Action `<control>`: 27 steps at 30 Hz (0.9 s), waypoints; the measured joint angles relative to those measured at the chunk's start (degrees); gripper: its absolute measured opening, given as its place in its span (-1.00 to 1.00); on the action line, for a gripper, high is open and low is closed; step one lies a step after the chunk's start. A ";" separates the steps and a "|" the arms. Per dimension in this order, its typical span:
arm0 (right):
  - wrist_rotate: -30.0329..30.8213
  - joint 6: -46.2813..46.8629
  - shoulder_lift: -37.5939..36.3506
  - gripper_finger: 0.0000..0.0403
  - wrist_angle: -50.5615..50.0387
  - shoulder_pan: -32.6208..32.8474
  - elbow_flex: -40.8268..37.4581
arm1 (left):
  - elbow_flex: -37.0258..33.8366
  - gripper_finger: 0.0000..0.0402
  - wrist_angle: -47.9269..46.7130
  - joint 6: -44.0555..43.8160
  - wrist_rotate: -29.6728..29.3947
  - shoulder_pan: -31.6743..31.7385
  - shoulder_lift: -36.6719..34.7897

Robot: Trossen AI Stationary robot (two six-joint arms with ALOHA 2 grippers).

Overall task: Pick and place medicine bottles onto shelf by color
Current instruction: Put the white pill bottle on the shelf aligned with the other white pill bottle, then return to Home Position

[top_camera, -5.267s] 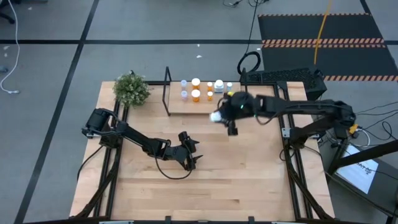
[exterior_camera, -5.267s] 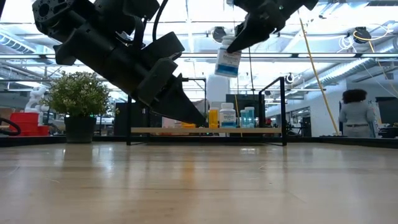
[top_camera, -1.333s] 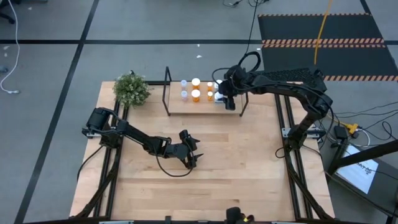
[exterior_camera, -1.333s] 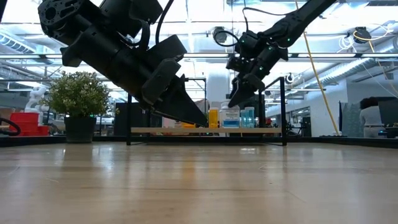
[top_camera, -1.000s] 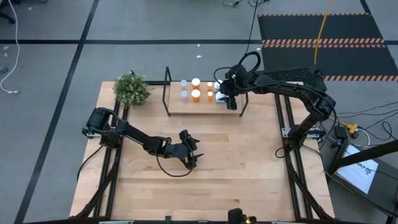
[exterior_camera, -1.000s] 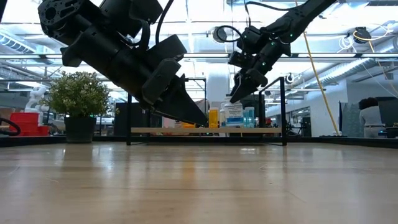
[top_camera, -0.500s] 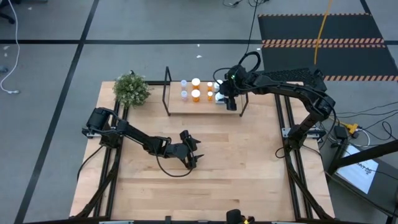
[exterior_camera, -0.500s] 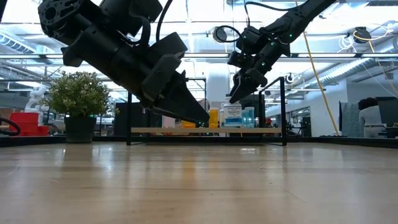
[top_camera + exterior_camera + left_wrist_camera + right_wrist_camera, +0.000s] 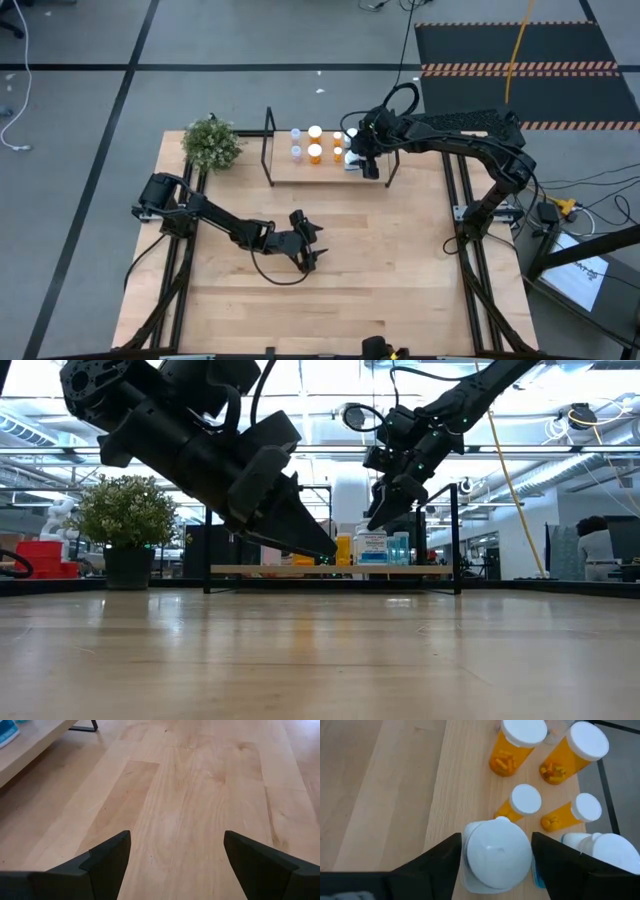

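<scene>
The tabletop [image 9: 330, 270] is pale butcher-block wood with visible grain, standing on a grey floor crossed by dark tape lines; a black mat with striped edges [image 9: 520, 60] lies beyond it. A small leafy potted plant [image 9: 212, 143] sits at the tabletop's far corner, just beside the shelf [image 9: 300, 170]. In the low view the room behind is bright, with ceiling lights and pipework, and a person [image 9: 604, 550] shows only in part at the far edge.

The shelf is a low light-wood board with a thin black frame upright at each end. On it stand the medicine bottles: orange ones [image 9: 512, 747] with white caps hold visible pills, and a white bottle [image 9: 496, 852] with a smooth round cap stands at the shelf's near edge. Another white-capped bottle [image 9: 605, 851] beside it is cut off by the picture's edge, and the labels are too small to read.

The right tool [image 9: 364, 163] hangs over the shelf's end away from the plant, its dark fingers [image 9: 442, 857] spread on either side of the white bottle's cap with slim gaps showing, so released rather than clenched. The left tool [image 9: 310, 250] hovers over bare tabletop well apart from the shelf, its wedge-shaped fingers [image 9: 107, 857] spread wide and empty.
</scene>
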 joint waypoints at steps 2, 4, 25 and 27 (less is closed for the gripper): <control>0.01 -0.03 0.00 0.20 0.02 0.00 0.00 | 0.00 0.60 -0.02 0.00 0.00 0.00 0.00; 0.01 -0.05 0.00 0.22 0.04 0.00 0.00 | 0.00 0.60 -0.02 0.00 0.04 0.00 0.00; 2.81 5.45 -9.91 0.24 0.71 3.70 0.00 | 0.00 0.60 -0.09 0.47 0.02 0.00 0.00; 5.22 7.35 -11.95 0.24 -0.54 5.74 0.00 | 0.00 0.60 -0.07 1.21 0.02 0.00 0.00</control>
